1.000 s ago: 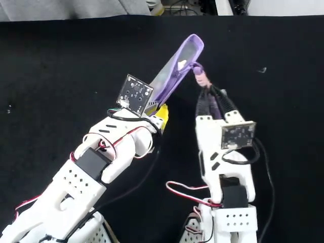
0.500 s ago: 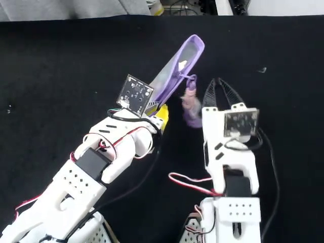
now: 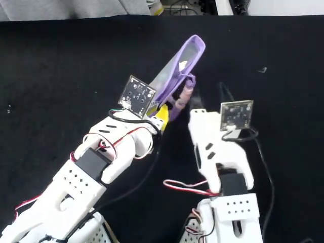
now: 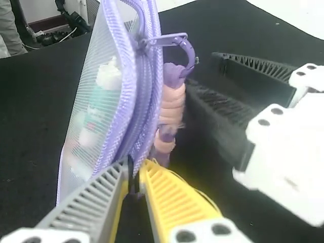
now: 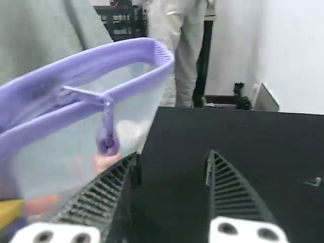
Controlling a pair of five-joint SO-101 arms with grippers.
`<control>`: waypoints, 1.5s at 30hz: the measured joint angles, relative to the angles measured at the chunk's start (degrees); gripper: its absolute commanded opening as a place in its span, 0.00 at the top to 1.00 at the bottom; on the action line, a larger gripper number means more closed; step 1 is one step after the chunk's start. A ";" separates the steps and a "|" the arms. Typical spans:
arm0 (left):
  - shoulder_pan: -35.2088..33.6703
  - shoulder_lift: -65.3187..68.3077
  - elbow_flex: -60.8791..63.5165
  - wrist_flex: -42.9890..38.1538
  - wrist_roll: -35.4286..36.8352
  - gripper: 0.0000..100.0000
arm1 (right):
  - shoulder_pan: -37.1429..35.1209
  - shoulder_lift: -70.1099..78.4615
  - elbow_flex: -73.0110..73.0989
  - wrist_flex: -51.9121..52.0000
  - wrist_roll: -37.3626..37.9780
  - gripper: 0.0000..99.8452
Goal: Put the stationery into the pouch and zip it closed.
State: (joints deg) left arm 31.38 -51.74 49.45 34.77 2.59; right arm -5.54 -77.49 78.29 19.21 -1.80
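Left jaws clamped on pouch [image 4: 101,106] edge, holding it up; right jaws wide open, empty, beside dangling pull [image 4: 171,109]. Likely risk: pull swings clear, or tug drags pouch from grip.

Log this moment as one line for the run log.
left gripper: shut on pouch | right gripper: open, beside zipper charm | stationery: inside pouch

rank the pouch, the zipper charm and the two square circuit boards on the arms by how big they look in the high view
1. pouch, largest
2. left arm's circuit board and right arm's circuit board: about alike, and both nearer the camera
3. zipper charm, smallest
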 measured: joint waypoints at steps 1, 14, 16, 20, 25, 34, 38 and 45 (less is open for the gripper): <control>0.00 0.00 0.00 0.00 0.00 0.97 | -0.44 -0.62 0.00 0.70 0.09 0.80; 0.00 0.00 0.00 0.00 0.00 0.97 | -8.35 -6.95 2.99 0.53 0.70 0.83; 0.00 0.00 0.00 0.00 0.00 0.97 | -8.44 -6.86 2.99 -1.14 0.70 0.84; 0.00 -0.35 0.88 0.00 0.00 0.97 | -8.44 -0.88 2.99 -5.27 0.70 0.87; 0.00 -0.35 0.88 0.00 0.00 0.97 | -5.27 8.00 1.32 -6.95 0.70 0.92; 0.00 -0.26 0.88 -0.44 0.00 0.97 | -4.75 9.14 0.70 -6.95 0.70 0.93; 0.00 -0.26 0.88 -0.44 0.00 0.97 | -4.75 6.68 0.79 -6.95 0.70 0.94; 0.00 -0.26 0.88 -0.44 0.00 0.97 | -4.75 2.73 0.79 -5.36 0.70 0.99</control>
State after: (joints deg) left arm 31.38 -52.00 50.33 34.33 2.59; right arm -10.29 -74.77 79.08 13.85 -1.10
